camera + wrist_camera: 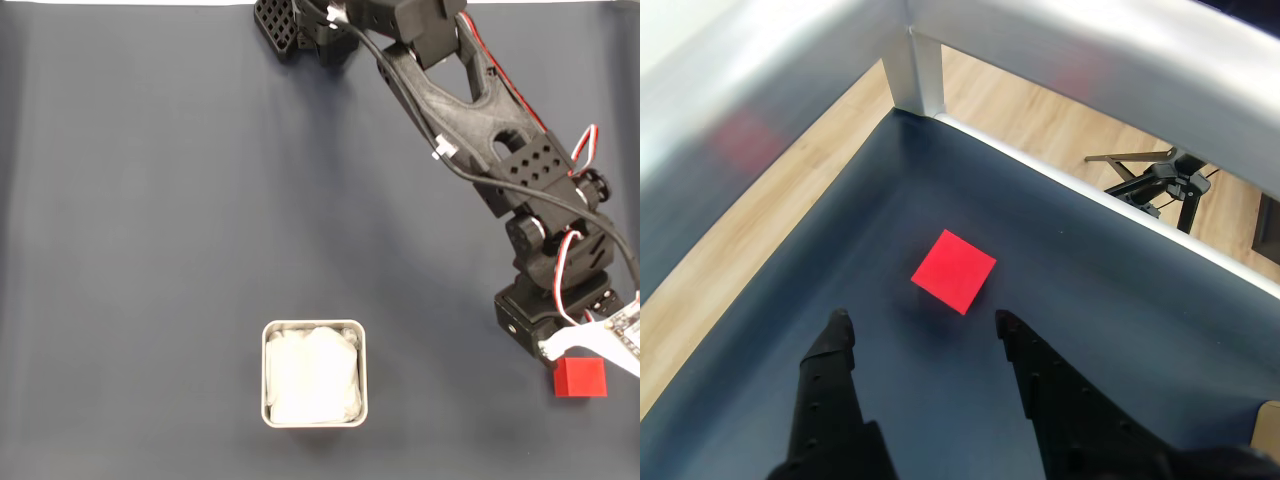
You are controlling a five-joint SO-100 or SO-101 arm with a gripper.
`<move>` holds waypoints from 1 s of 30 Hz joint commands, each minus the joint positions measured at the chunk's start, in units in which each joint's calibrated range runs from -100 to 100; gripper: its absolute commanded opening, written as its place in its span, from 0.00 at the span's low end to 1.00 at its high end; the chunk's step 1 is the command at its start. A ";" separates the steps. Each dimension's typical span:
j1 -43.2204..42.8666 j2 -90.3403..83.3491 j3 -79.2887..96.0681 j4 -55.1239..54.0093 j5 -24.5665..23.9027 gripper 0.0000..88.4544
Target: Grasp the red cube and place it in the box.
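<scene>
My gripper (920,322) hangs with its fingers apart above the red cube (954,270), which sits on the worktop (150,250) near its right edge, just ahead of my fingertips, turned cornerwise.

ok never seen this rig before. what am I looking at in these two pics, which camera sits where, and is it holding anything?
It is a small black robot arm with a two-finger gripper, working on a dark blue-grey mat. The fixed view looks straight down on the table: the arm reaches from the top edge toward the lower right, ending beside the red cube. Lower centre sits the box, a square silver tin lined with crumpled white material. The wrist view comes from a camera riding on the arm, looking past the two black fingers; the gripper is open, and the same cube lies on the mat just beyond the fingertips, roughly in line with the gap. Nothing is held: the cube is untouched and the box holds only its lining. Behind the mat you see silver frame rails, wooden floor and a tripod.
</scene>
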 commanded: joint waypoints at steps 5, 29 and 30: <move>-0.58 1.86 -6.21 -0.73 -0.78 0.38; -0.51 9.74 -15.16 -0.89 -0.44 0.40; -0.51 10.18 -15.70 -0.89 -0.39 0.40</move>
